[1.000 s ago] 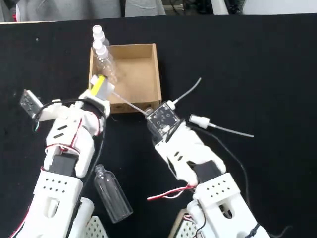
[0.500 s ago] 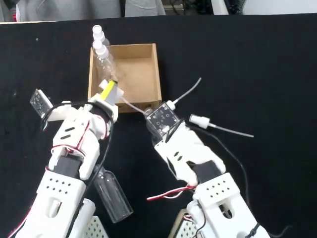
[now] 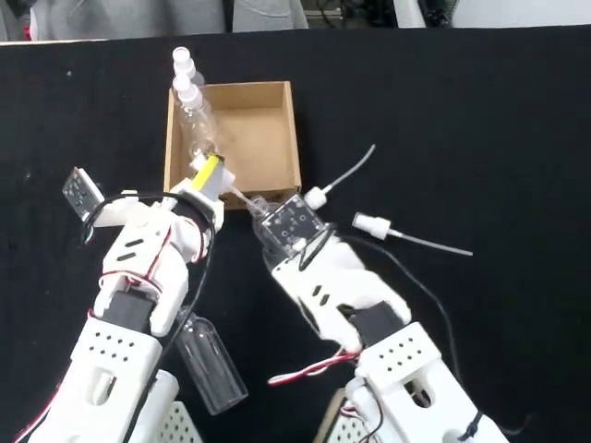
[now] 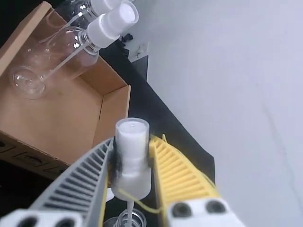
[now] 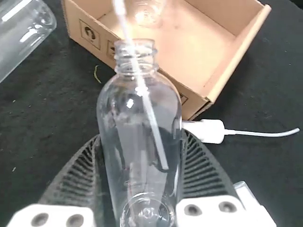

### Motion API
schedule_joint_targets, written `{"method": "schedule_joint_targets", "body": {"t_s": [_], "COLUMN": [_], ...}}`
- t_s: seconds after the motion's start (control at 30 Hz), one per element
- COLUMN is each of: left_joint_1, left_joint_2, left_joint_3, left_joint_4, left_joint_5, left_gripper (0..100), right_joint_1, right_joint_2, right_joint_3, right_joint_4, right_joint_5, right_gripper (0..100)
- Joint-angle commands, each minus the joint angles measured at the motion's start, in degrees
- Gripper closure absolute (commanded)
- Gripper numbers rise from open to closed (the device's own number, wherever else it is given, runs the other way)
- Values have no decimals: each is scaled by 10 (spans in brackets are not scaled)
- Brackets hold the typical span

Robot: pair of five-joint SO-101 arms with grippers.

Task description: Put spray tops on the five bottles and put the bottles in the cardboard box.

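Bottles [image 3: 197,125], both capped, in cardboard box [image 3: 261,140]

We have a black desk [image 3: 499,111]. Directly on it we see the cardboard box [image 3: 294,138] toward the far side and a clear bottle [image 3: 211,362] lying on its side at the near left. A first spray top [image 3: 319,196] sits just beside the box's right corner, and a second spray top [image 3: 371,224] lies near it, tube trailing right.
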State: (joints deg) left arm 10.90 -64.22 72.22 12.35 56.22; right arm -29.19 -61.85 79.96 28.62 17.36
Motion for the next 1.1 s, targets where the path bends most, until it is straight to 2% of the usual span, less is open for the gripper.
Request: {"method": "schedule_joint_targets", "body": {"t_s": [0.0,0.53,0.73,1.07], "left_joint_1": [5,10,11,32], "left_joint_2": [-12,-12,-12,-12], "left_joint_3": [-10,-7,-9,-11], "left_joint_4": [-8,-8,-8,-7], "left_joint_5": [-5,-9,-80,-130], "left_gripper": [971,970,970,970], "right_joint_1": [-19,-18,-18,-7], "right_joint_2": [-17,-16,-17,-17], "right_joint_3": [-29,15,16,19], "right_joint_4": [-18,-121,-122,-121], "right_joint_5": [-4,-4,-4,-4], "right_gripper": [943,943,943,943]}}
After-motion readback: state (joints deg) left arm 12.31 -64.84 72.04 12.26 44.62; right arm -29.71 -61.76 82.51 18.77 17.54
